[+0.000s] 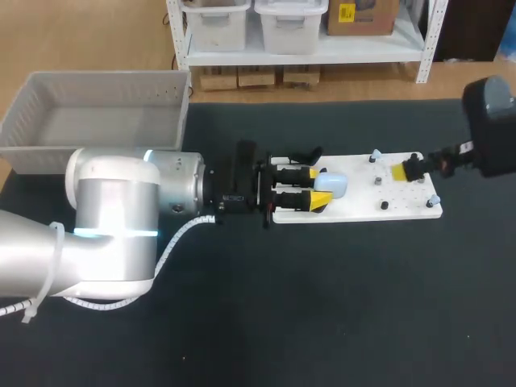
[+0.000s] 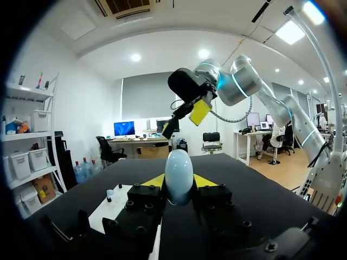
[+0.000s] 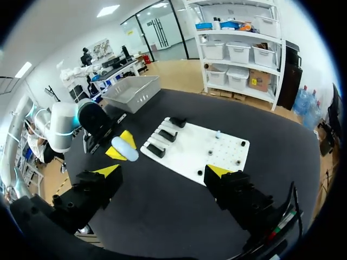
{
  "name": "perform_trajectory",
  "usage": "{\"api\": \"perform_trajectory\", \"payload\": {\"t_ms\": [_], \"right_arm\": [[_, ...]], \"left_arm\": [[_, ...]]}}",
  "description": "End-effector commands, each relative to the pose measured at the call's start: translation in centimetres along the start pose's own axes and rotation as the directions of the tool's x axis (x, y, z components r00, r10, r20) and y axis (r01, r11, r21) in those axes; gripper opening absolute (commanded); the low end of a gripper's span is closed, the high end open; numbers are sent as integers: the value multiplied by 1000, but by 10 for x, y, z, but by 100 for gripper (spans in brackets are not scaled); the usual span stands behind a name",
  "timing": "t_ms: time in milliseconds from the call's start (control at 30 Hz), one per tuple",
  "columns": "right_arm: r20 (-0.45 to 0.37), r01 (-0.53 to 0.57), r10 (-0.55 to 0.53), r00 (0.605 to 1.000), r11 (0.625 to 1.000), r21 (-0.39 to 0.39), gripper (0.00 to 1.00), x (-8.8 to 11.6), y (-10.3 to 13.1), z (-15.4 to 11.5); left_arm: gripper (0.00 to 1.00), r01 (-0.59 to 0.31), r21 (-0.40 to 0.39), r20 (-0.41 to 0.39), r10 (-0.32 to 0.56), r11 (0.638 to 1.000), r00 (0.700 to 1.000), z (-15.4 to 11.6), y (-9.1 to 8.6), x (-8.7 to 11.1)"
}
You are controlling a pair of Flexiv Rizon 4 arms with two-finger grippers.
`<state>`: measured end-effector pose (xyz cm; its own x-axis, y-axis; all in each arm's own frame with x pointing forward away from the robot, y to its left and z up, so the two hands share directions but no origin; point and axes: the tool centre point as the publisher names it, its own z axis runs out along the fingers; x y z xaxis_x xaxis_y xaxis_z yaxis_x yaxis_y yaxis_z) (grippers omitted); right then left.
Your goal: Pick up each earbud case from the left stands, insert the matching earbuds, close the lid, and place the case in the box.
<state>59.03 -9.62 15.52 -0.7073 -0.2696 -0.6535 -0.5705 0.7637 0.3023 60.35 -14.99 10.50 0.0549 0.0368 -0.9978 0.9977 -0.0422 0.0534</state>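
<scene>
Head view: the black bench fills the frame. My left arm reaches across it from the left edge toward the middle. A grey box sits at the bench's far left corner. A white board lies flat around the bench's middle, a little toward the right edge. My right arm comes in from the right edge and points at the board's right end.

The left gripper lies level over the board's left end. Its two yellow-tipped fingers are clamped from both sides on the pale blue earbud case. In the left wrist view the case stands rounded end up between the tips, lid down.

The right gripper hangs near the board's far right corner. In the right wrist view its fingers are spread wide, with nothing between them.

Three black stands line the board's left end, just beside the held case. Small pegs, some dark and some pale-topped, dot the board's right half.
</scene>
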Motion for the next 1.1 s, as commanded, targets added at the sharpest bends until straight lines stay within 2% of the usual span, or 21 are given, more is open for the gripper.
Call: {"api": "perform_trajectory", "payload": {"t_ms": [33, 600, 1100], "right_arm": [[-24, 9, -10, 1000, 1000, -17, 100, 2, 14, 10], [-97, 61, -72, 993, 991, -120, 100, 4, 63, 52], [-134, 31, -49, 990, 991, -131, 100, 5, 61, 75]], "left_arm": [[0, -2, -5, 2, 2, 1000, 1000, 0, -1, 1], [0, -2, -5, 2, 2, 1000, 1000, 0, -1, 1], [0, -2, -5, 2, 2, 1000, 1000, 0, -1, 1]]}}
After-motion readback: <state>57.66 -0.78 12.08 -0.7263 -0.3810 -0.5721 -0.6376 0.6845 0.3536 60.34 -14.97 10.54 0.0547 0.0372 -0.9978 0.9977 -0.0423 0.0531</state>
